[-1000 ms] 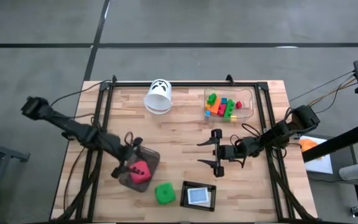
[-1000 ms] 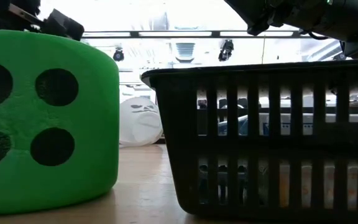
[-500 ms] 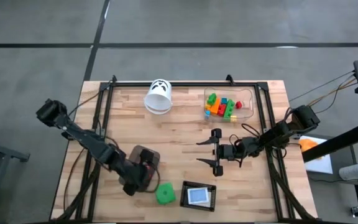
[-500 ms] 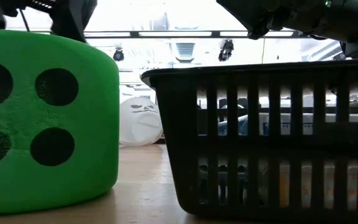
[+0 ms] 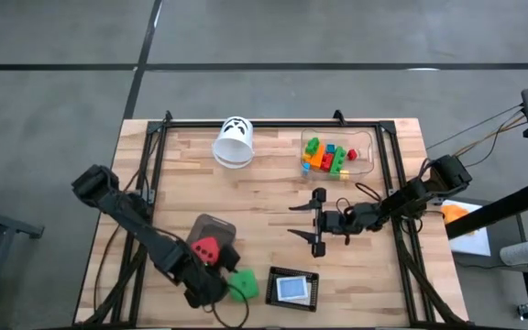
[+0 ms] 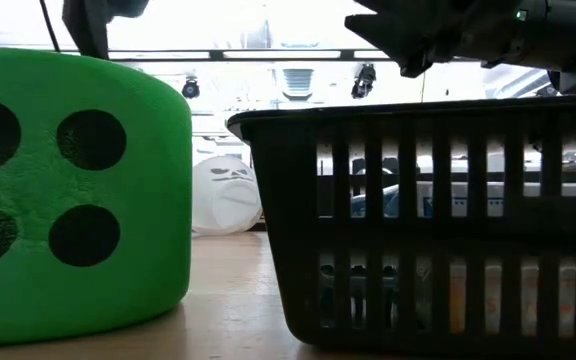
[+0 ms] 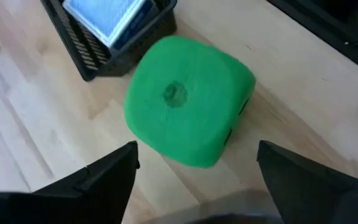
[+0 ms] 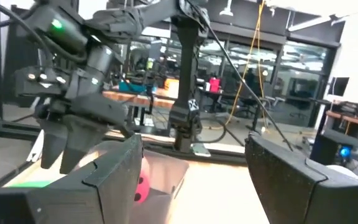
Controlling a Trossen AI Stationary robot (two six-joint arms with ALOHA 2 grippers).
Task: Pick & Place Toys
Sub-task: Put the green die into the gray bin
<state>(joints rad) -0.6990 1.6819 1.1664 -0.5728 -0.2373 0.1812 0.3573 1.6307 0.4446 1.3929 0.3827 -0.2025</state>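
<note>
A green die [image 5: 244,286] with black dots rests flat on the wooden table near its front edge. It also fills the left of the low view [image 6: 68,190]. My left gripper [image 5: 220,287] hangs open just above it, pointing steeply down. In the left wrist view its two fingers [image 7: 107,177] stand on either side of the green die [image 7: 188,118], apart from it. A red die [image 5: 206,249] lies in the grey tray [image 5: 220,226]. Several bright bricks [image 5: 326,158] lie in the clear box [image 5: 365,151]. My right gripper [image 5: 293,222] waits open at mid-table, holding nothing.
A black slatted basket [image 5: 293,289] with a blue-white item inside stands right beside the green die; in the low view the basket [image 6: 428,220] is on the right. A white cup [image 5: 235,142] lies on its side at the far edge. A black frame borders the table.
My left gripper has swung from over the red die in the grey tray toward the table's near edge and right, tipping steeply down, and now hangs over the green die. The red die stays in the tray. The green die has not moved.
</note>
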